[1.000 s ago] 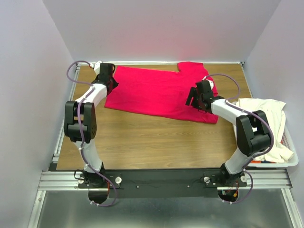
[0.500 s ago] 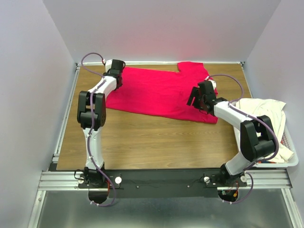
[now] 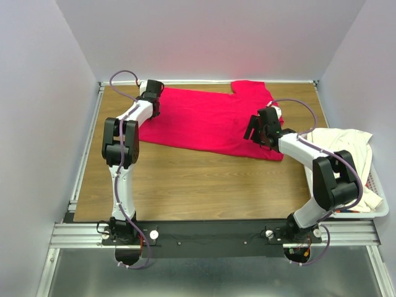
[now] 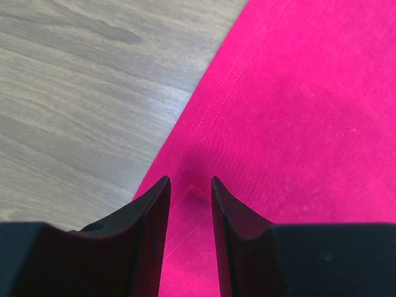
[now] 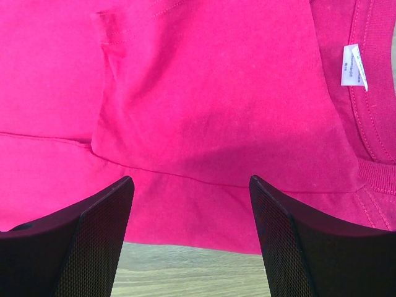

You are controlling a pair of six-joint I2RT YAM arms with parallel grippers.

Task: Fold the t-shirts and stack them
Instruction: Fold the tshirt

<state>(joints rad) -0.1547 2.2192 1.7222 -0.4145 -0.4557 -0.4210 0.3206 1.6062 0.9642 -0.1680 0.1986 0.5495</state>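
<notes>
The red t-shirt (image 3: 207, 120) lies spread flat across the back of the table. My left gripper (image 3: 153, 105) is down on its far left edge. In the left wrist view its jaws (image 4: 189, 180) are open only a narrow gap. They straddle a small pucker of the stitched hem (image 4: 207, 117) without pinching it. My right gripper (image 3: 252, 129) hovers over the shirt's right part, wide open (image 5: 191, 179) and empty. It is above the near edge, with the collar and white tag (image 5: 352, 65) to its right. The cream-white t-shirt (image 3: 343, 145) is heaped in the basket.
The white slatted laundry basket (image 3: 378, 204) stands at the table's right edge beside the right arm. Bare wooden tabletop (image 3: 198, 179) stretches between the shirt and the arm bases. Walls close in on the left, back and right.
The left arm lowered its gripper onto the shirt's left hem, jaws slightly wider. The right gripper barely shifted.
</notes>
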